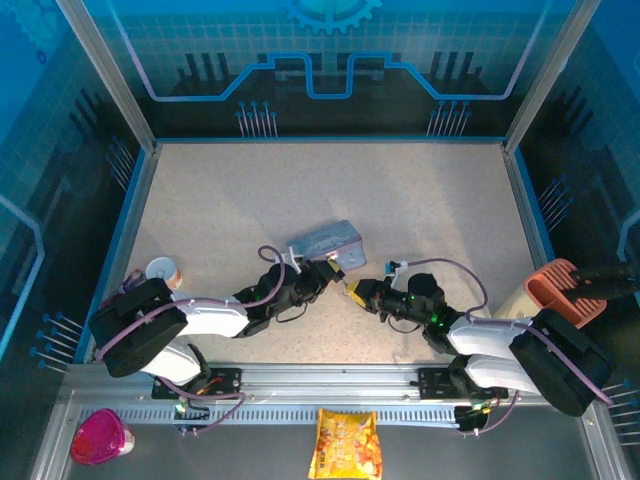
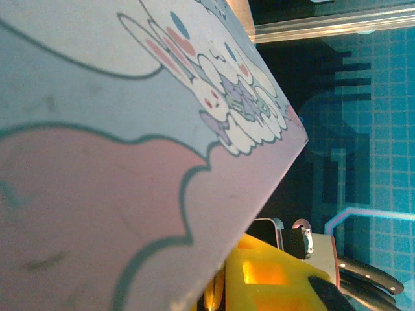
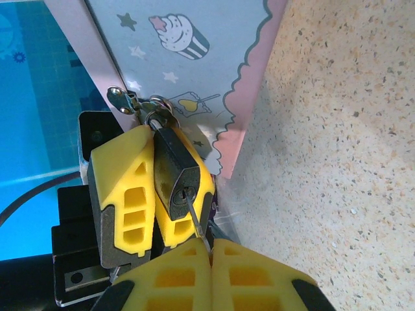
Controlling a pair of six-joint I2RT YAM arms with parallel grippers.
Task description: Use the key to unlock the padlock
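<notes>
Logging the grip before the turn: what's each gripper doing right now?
Left gripper: closed on the padlock.
Right gripper: closed on the key.

Left arm (image 1: 205,320) and right arm (image 1: 485,340): white links alternating with black joint housings, each trailed by a mauve cable (image 1: 450,262) that loops along the casing. A green indicator light (image 1: 436,320) glows on the right arm. The fingers (image 3: 123,194) are yellow moulded wedges with rectangular recesses, seated on black carriers.
</notes>
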